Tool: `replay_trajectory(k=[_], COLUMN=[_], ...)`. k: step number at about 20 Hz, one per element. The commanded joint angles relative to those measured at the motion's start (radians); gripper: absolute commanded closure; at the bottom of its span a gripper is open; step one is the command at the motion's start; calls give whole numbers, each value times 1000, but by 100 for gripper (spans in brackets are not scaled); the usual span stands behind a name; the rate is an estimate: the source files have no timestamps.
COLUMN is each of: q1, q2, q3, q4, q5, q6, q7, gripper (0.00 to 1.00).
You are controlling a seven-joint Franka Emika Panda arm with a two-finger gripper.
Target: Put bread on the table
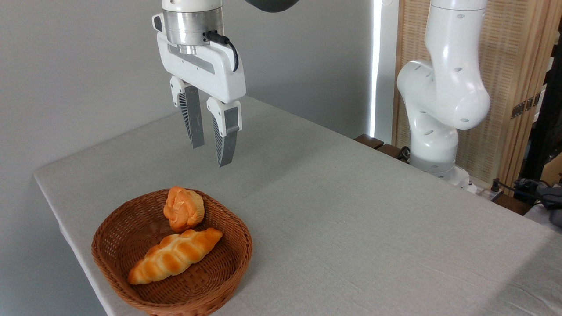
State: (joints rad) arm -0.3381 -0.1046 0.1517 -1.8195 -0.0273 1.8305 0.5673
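The bread (pixel 183 208), a small orange muffin-shaped bun, lies tipped on its side in the back of a round brown wicker basket (pixel 118 259). The basket sits on the grey cloth table (pixel 351 210) near its front left corner. My gripper (pixel 210 156) hangs open in the air above and a little behind the bun, fingers pointing down, with nothing between them. A clear gap separates the fingertips from the bread.
A long golden braided loaf (pixel 175 255) lies in the basket in front of the bun. The arm's white base (pixel 439 109) stands at the table's far right edge. The table's left edge runs close beside the basket.
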Motion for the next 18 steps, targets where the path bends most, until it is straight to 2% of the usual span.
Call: replay_trajectory(k=[1, 18], q1=[-1, 5], q2=[-1, 2], q3=[-1, 8], q4=[17, 16], q5=[12, 15], q6=[-59, -74], q7=[-4, -10], gripper=[0, 0])
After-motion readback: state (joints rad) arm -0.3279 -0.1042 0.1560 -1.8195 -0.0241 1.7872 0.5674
